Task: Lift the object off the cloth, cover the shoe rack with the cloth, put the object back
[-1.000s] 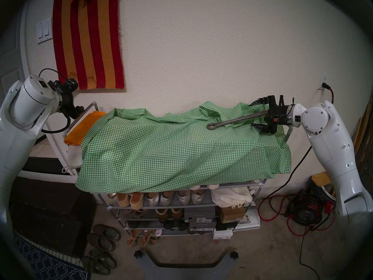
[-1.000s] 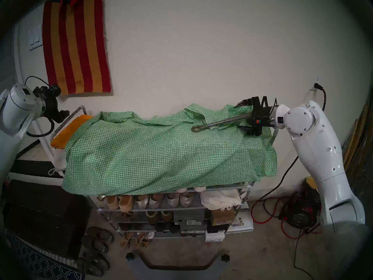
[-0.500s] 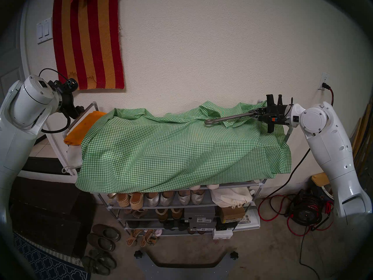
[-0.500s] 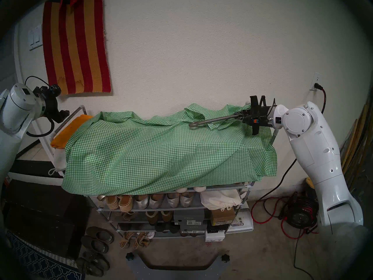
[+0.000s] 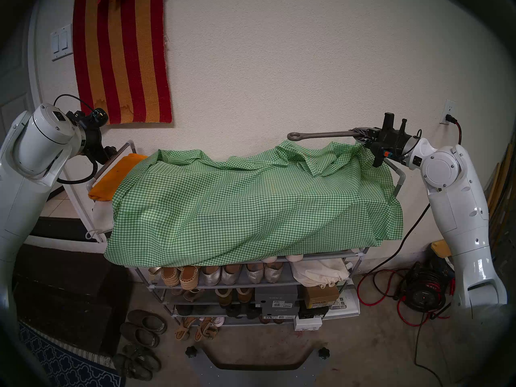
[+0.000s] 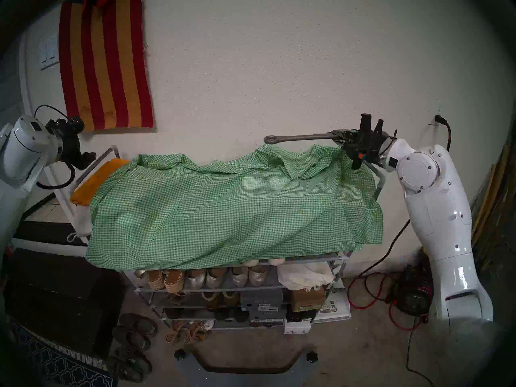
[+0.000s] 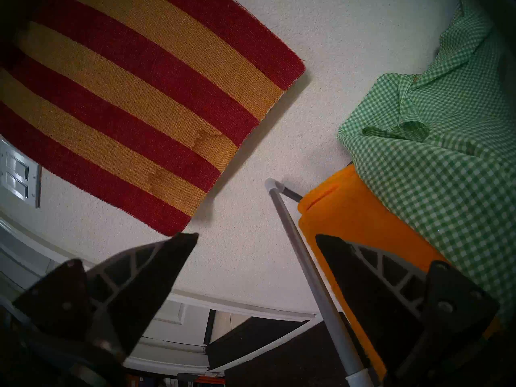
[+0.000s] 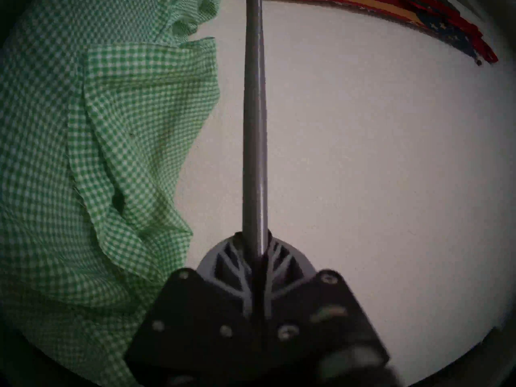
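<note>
The grey metal bar (image 5: 321, 134) (image 6: 298, 138) (image 8: 254, 126) hangs level above the cloth's back right edge, its ring eye pointing left. My right gripper (image 5: 360, 134) (image 6: 337, 135) (image 8: 254, 238) is shut on the bar's right end. The green-and-white check cloth (image 5: 245, 199) (image 6: 229, 207) (image 7: 446, 143) (image 8: 83, 154) lies crumpled over the top of the shoe rack (image 5: 360, 255) (image 6: 343, 259). My left gripper (image 5: 110, 150) (image 6: 90, 156) (image 7: 257, 238) stands open by the rack's left side rail (image 7: 307, 266), holding nothing.
A folded orange towel (image 5: 109, 174) (image 7: 349, 216) lies at the rack's left end. A red-and-gold striped rug (image 5: 120, 54) hangs on the wall. Shoes (image 5: 145, 330) lie on the floor, and red cables with a reel (image 5: 421, 294) sit at the right.
My right gripper closed on the bar's right end and lifted it off the cloth, up and a little back. The left arm has not moved.
</note>
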Robot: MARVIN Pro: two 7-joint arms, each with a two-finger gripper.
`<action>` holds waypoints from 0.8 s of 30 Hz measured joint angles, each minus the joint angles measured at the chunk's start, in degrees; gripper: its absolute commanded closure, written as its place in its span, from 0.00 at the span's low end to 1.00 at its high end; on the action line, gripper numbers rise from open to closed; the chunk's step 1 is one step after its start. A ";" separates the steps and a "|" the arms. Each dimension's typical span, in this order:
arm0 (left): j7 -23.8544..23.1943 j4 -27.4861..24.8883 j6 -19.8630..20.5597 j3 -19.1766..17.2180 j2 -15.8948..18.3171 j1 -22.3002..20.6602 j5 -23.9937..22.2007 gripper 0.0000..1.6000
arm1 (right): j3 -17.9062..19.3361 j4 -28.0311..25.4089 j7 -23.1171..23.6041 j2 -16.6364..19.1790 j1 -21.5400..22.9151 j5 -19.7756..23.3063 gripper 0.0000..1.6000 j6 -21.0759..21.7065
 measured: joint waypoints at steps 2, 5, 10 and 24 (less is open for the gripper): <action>0.03 0.00 0.00 0.00 0.01 0.00 -0.04 0.00 | 1.25 0.05 -1.79 -1.14 -0.42 -0.67 1.00 0.19; 0.08 0.00 0.00 0.01 0.03 0.00 -0.10 0.00 | 3.26 0.54 -4.45 -3.03 -0.78 -0.94 1.00 1.26; 0.15 0.00 0.00 0.03 0.07 0.00 -0.19 0.00 | 6.07 3.05 -8.46 -5.73 -0.63 0.24 1.00 3.80; 0.34 0.00 0.00 0.06 0.17 0.01 -0.41 0.00 | 14.14 10.28 -7.80 -8.12 4.07 10.17 1.00 10.29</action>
